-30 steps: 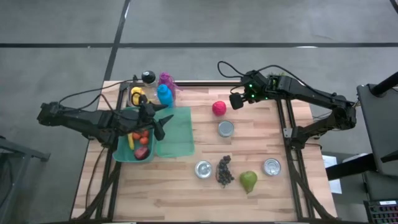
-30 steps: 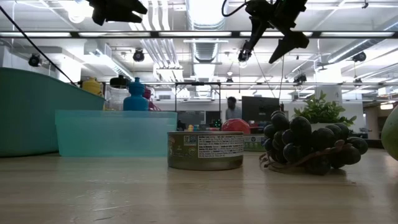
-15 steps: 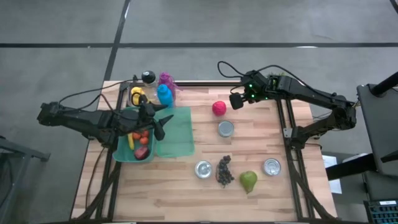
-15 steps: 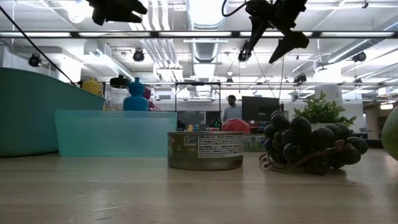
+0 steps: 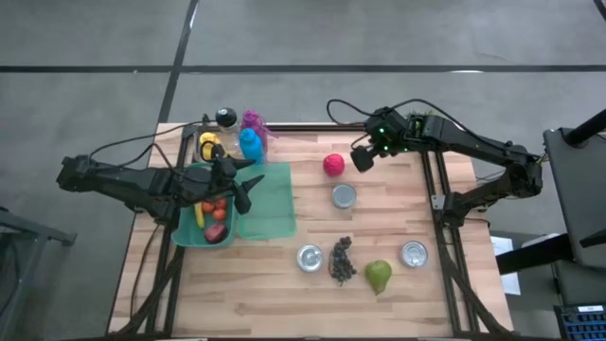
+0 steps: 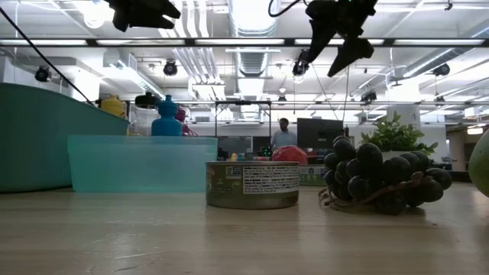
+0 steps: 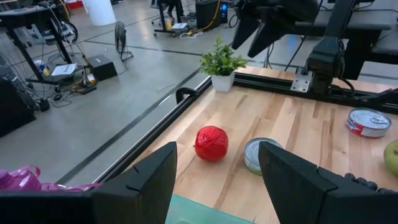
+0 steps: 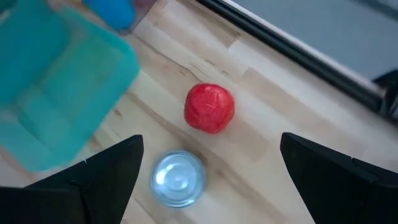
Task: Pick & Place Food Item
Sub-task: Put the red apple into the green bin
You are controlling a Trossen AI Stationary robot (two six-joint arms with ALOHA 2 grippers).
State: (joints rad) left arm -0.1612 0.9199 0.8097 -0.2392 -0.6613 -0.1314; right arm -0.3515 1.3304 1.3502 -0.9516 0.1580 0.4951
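Right gripper (image 5: 361, 157) has shifted a little since half a second ago in the high view and now hangs just beside the red ball (image 5: 333, 165), not touching it; its fingers are spread wide and hold nothing. Left gripper (image 5: 248, 191) has not moved: it stays over the teal bin (image 5: 189, 227), half spread, empty.

From the low view, the right gripper (image 6: 336, 55) is tilted slightly differently than before, high above the can (image 6: 252, 184) and the grapes (image 6: 378, 176).

From the right wrist view, the red ball (image 8: 209, 108) lies on the wood between the two fingers (image 8: 99, 180), beside a can (image 8: 178, 178).

From the left wrist view, the red ball (image 7: 211, 143) sits near the table edge.
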